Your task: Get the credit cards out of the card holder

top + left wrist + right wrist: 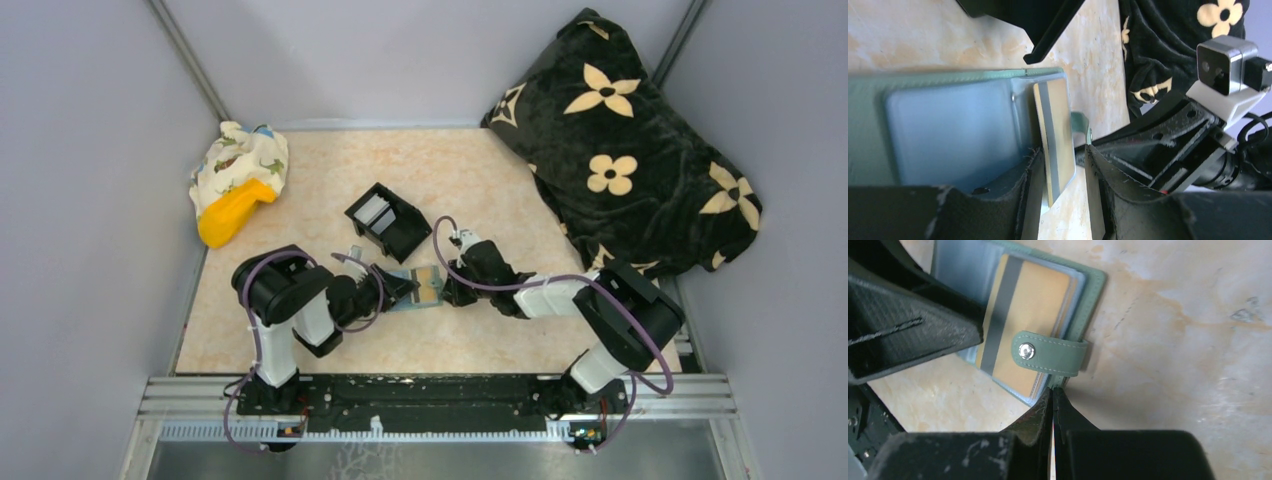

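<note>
Card holder [1093,295]: sage-green, lying open and flat on the marbled table [1173,340]. It sits between the two grippers, near the black box [388,220].
Credit card [1038,305]: tan-gold with a grey stripe, on top of the right-hand pocket stack. The snap tab [1053,354] is folded across it.
Other cards: layered edges show under the top one, but cards and sleeves cannot be told apart.
Left gripper [1063,152]: jaws parted. One finger [1030,200] rests against the blue-grey inner pocket, and the card's end lies in the gap between the fingers.
Right gripper [1052,392]: fingers pressed together with only a sliver of gap. The tips are at the holder's outer edge, just below the snap tab.
Right grasp: whether the tips pinch a card or sleeve edge cannot be told.
Grippers: facing each other across the holder, close together.
</note>
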Action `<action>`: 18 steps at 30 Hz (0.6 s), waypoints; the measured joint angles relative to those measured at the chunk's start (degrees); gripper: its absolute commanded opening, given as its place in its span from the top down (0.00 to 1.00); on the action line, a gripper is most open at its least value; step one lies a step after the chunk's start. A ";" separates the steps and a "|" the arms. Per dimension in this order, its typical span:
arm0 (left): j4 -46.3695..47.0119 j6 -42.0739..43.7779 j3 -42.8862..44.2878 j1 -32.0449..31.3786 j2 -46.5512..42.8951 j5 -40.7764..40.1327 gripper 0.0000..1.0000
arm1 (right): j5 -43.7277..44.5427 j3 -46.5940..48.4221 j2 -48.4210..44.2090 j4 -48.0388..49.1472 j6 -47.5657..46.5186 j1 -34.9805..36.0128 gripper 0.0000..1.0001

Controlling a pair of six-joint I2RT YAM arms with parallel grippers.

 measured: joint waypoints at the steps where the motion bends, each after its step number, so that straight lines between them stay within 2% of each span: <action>1: 0.02 -0.02 0.00 0.13 0.00 -0.24 0.58 | -0.26 0.00 0.07 0.04 0.26 0.48 1.00; 7: 0.04 -0.02 0.59 0.39 0.39 -0.59 0.58 | -2.45 0.00 0.55 0.11 1.36 2.91 1.00; 18: 0.07 0.04 0.63 0.74 0.66 0.48 0.62 | -3.10 0.00 0.94 0.44 2.84 2.60 1.00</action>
